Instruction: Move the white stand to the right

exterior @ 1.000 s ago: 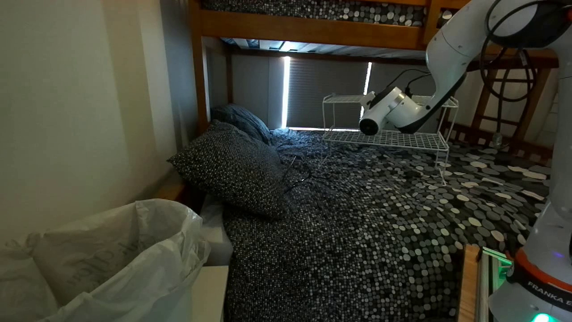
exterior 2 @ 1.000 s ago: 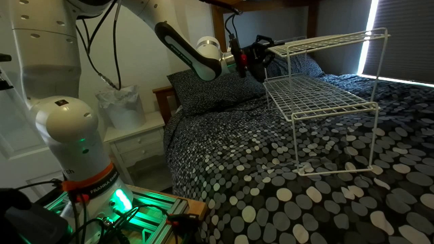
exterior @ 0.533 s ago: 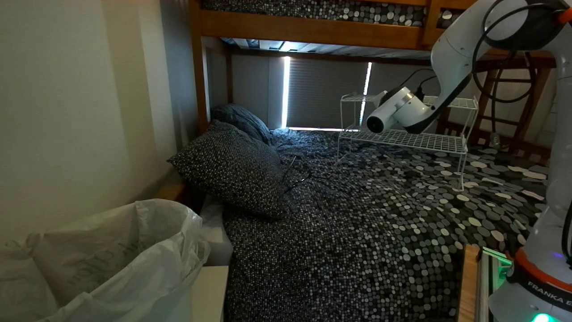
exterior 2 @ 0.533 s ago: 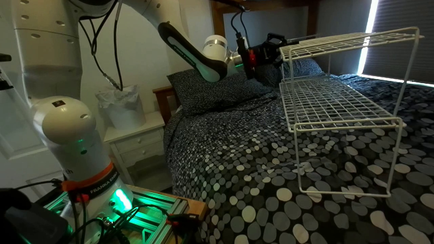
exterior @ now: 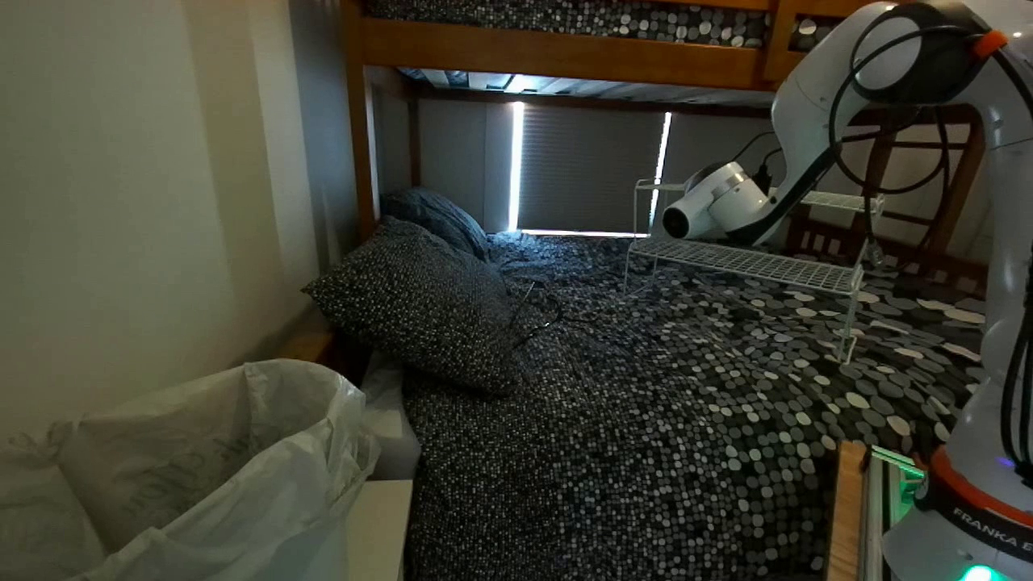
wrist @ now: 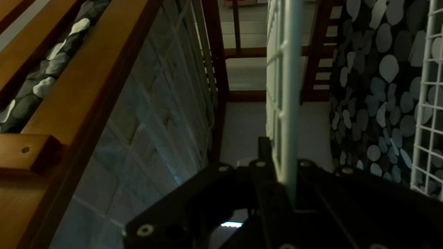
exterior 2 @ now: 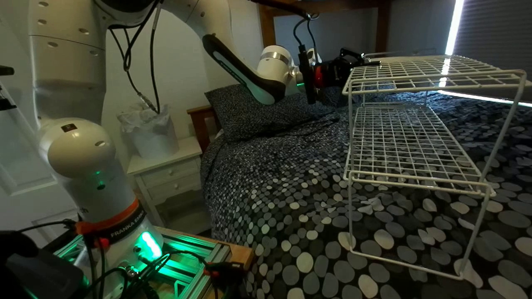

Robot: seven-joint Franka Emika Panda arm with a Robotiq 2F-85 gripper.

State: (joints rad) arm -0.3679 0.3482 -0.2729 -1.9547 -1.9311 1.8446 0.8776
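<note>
Two black fingers (wrist: 265,148) of the gripper (exterior 2: 372,63) pinch the top shelf's edge on the white stand (wrist: 291,93), one to each side of the wire. The stand is over the bed (exterior: 613,468); whether its feet touch the bed cannot be told. The white arm (exterior: 809,90) extends above the bed from one side. A speckled pillow (exterior: 428,303) sits at the bed's head, and next to the bed a bedside table (exterior 2: 166,178) bears a bag-lined bin (exterior 2: 151,139). Behind the bed, in an exterior view, hangs a window blind (exterior: 593,169).
</note>
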